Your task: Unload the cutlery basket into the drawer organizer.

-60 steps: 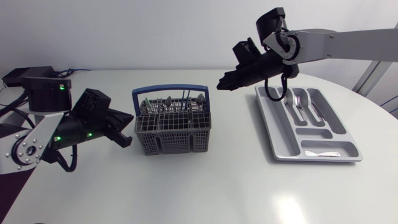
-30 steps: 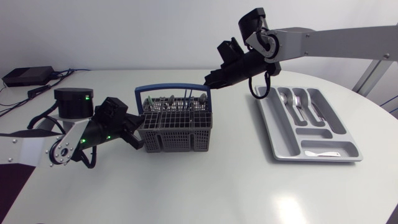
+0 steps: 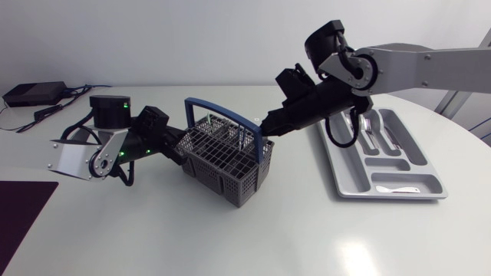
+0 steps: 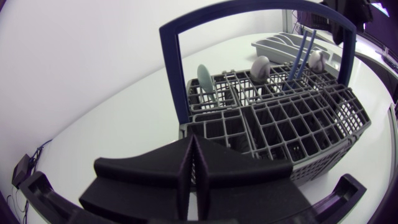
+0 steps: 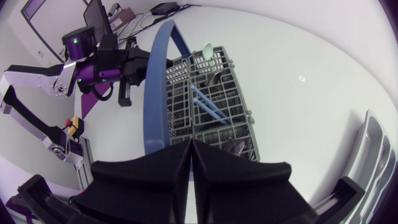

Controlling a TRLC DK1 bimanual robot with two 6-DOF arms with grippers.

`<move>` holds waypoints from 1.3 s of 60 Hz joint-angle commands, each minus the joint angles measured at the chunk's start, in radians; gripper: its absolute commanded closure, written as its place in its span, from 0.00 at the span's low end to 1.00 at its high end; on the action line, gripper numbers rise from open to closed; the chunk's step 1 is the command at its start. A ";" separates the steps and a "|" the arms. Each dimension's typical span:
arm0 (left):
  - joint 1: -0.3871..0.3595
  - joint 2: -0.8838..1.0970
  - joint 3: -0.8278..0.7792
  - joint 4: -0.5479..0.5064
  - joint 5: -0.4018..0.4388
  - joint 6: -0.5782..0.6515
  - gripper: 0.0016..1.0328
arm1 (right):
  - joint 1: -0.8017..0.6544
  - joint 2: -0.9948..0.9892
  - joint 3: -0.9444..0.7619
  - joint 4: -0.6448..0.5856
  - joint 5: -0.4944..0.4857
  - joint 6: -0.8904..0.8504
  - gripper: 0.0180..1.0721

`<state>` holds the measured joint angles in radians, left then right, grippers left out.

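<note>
The grey cutlery basket (image 3: 230, 165) with its blue handle (image 3: 222, 111) stands askew mid-table, with spoons and blue-handled pieces (image 4: 305, 53) upright in it. My left gripper (image 3: 182, 146) is shut and empty, its tips (image 4: 193, 140) against the basket's near wall (image 4: 292, 130). My right gripper (image 3: 267, 127) is shut too, holding nothing, at the basket's opposite corner, with the handle (image 5: 155, 93) just ahead of its fingertips (image 5: 189, 143). The grey drawer organizer (image 3: 354, 172) lies to the right. It holds a spoon (image 3: 354, 123), a fork (image 3: 368, 126) and a knife (image 3: 391, 138).
A small piece of cutlery (image 3: 395, 188) lies in the organizer's front cross compartment. Bare table stretches in front of the basket and organizer. My left arm (image 5: 99, 62) shows beyond the basket in the right wrist view.
The basket has slid right and turned askew as my left gripper pushed in against it. My right gripper moved level to the basket's far corner. Both grippers closed fully.
</note>
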<state>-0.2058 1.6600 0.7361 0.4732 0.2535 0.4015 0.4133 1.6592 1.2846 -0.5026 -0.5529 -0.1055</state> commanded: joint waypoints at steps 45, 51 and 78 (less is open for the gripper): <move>0.006 0.080 0.043 -0.074 -0.056 0.028 0.97 | -0.105 0.162 -0.084 0.182 0.068 -0.077 0.91; -0.004 0.113 0.085 -0.085 -0.062 0.028 0.97 | -0.094 0.131 -0.114 0.184 0.042 -0.076 0.91; -0.070 0.193 0.220 -0.137 -0.082 0.023 0.97 | 0.019 0.056 -0.199 0.167 -0.013 -0.033 0.91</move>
<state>-0.2523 1.8004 0.9482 0.3859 0.1623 0.4053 0.3935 1.7332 1.1240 -0.3294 -0.5476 -0.1669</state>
